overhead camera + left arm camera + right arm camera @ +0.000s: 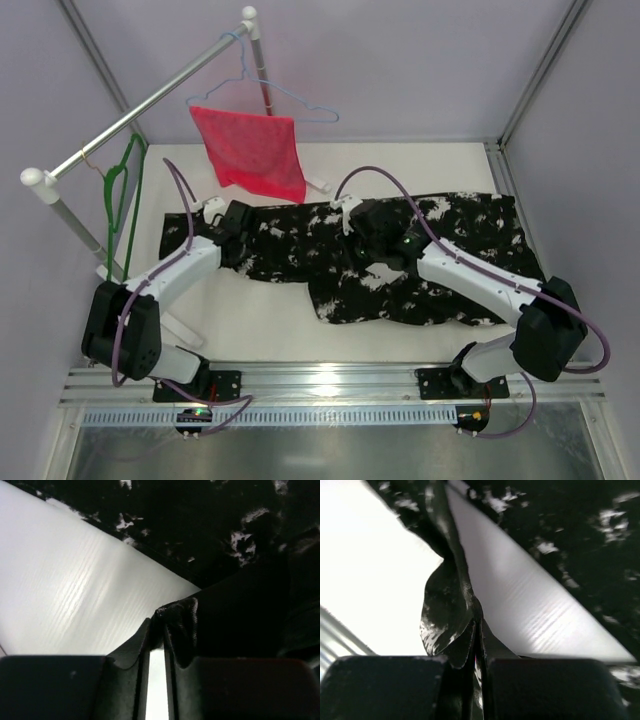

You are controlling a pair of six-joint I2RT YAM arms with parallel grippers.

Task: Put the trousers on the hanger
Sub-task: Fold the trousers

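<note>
The black, white-splotched trousers (400,255) lie spread across the white table, from far left to right. My left gripper (232,248) is shut on the trousers' front edge near their left end; in the left wrist view the fabric (177,615) bunches at the fingertips (156,625). My right gripper (378,262) is shut on the trousers near the middle; in the right wrist view a fold of fabric (447,605) rises from the closed tips (477,625). The green hanger (122,195) hangs on the rail at the left, apart from both grippers.
A metal rail (140,105) on white posts crosses the back left. A pale blue wire hanger (262,85) with a red mesh cloth (255,150) hangs from it. The enclosure walls stand close on both sides. An aluminium base rail (330,385) runs along the near edge.
</note>
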